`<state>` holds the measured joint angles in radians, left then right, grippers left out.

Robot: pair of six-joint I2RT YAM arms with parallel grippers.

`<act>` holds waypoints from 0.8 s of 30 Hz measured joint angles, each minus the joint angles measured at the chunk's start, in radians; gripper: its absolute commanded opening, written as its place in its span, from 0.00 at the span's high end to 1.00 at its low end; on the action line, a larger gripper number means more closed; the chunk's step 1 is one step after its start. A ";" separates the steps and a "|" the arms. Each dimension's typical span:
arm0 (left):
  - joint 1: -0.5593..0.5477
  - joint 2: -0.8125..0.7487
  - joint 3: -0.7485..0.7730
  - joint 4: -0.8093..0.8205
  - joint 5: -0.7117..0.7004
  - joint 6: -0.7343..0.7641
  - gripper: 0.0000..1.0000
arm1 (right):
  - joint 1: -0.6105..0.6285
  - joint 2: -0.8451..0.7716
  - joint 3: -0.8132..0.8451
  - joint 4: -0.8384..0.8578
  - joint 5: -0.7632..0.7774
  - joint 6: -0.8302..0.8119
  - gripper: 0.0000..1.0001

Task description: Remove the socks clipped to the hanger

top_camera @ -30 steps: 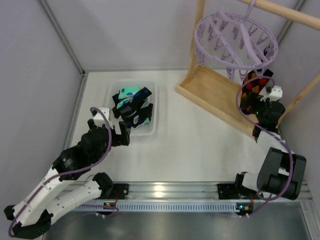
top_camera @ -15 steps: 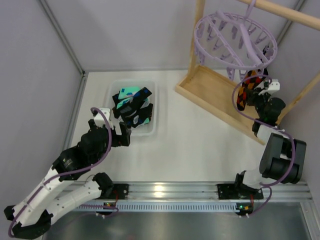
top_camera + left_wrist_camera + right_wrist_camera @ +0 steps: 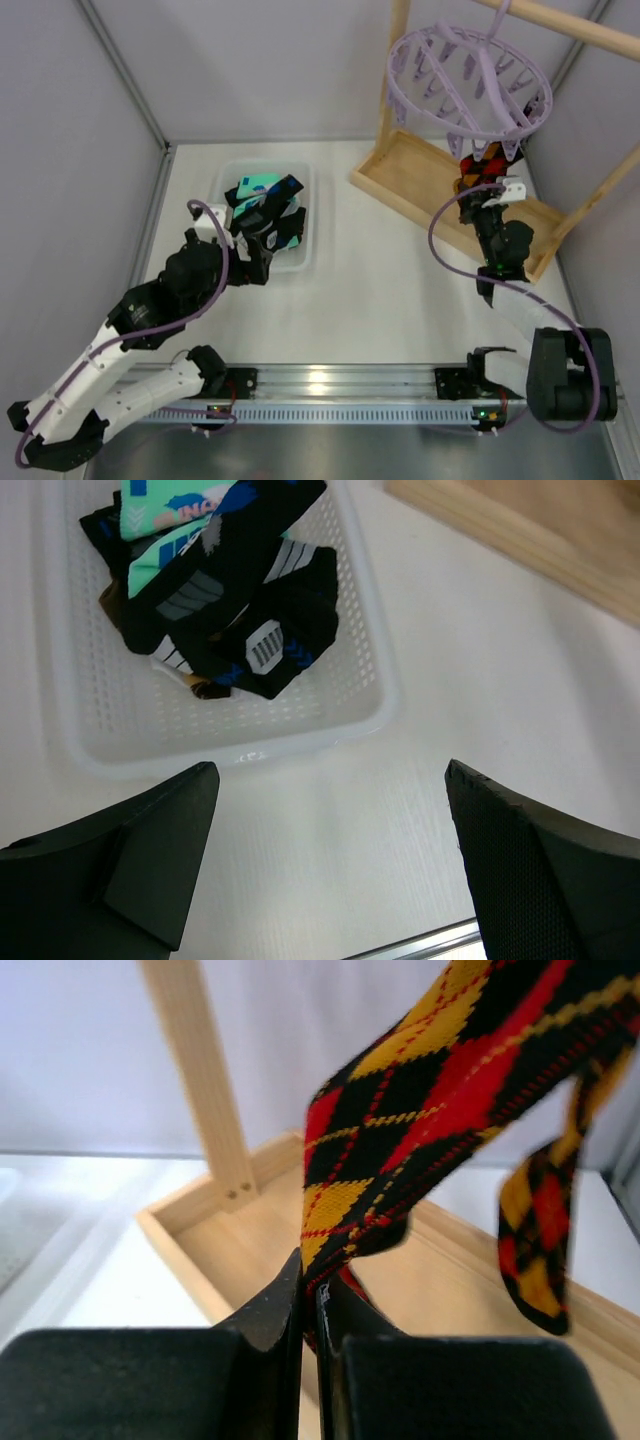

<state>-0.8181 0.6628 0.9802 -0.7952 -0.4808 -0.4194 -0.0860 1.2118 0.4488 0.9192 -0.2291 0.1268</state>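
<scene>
The round lavender hanger (image 3: 394,80) hangs from the wooden bar at the top right. A black sock with red and yellow diamonds (image 3: 480,162) dangles from its near clips. My right gripper (image 3: 482,183) is shut on that sock's lower end. In the right wrist view the sock (image 3: 450,1070) runs up and to the right from the closed gripper (image 3: 310,1290), and a second diamond sock (image 3: 535,1230) hangs loose beside it. My left gripper (image 3: 255,258) is open and holds nothing. It hovers over the table just in front of the basket, as the left wrist view shows (image 3: 330,780).
A white perforated basket (image 3: 360,660) holds several removed socks (image 3: 230,590). The light wooden frame has a tray base (image 3: 420,180) under the hanger and an upright post (image 3: 195,1070). Grey walls close in left and right.
My right gripper has shut on the diamond sock and pulled left and nearer, and the hanger has swung slightly with it. My left arm has edged forward toward the basket.
</scene>
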 measured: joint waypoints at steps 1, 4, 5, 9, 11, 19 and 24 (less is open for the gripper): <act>0.000 0.018 0.039 0.000 0.021 -0.011 0.02 | 0.060 -0.047 -0.018 -0.008 0.046 -0.013 1.00; 0.000 0.058 0.124 0.003 0.041 -0.028 0.02 | 0.211 -0.157 -0.052 -0.044 0.183 -0.041 1.00; 0.000 0.076 0.157 0.006 0.046 -0.032 0.02 | 0.262 -0.186 -0.061 -0.057 0.228 -0.049 1.00; 0.000 0.204 0.328 0.007 0.079 -0.040 0.02 | 0.465 -0.251 -0.064 -0.120 0.422 -0.082 1.00; -0.004 0.288 0.423 0.011 0.095 -0.039 0.02 | 0.558 -0.258 -0.060 -0.146 0.520 -0.092 1.00; -0.167 0.706 0.868 0.027 0.021 0.045 0.02 | 0.878 -0.113 0.067 -0.208 0.889 -0.207 1.00; -0.185 0.925 1.154 0.026 0.019 0.140 0.02 | 0.992 -0.009 0.164 -0.206 1.033 -0.272 1.00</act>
<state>-1.0035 1.5883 2.1345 -0.7696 -0.4618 -0.2798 0.9058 1.2030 0.6125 0.7136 0.8036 -0.1452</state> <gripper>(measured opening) 0.984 0.007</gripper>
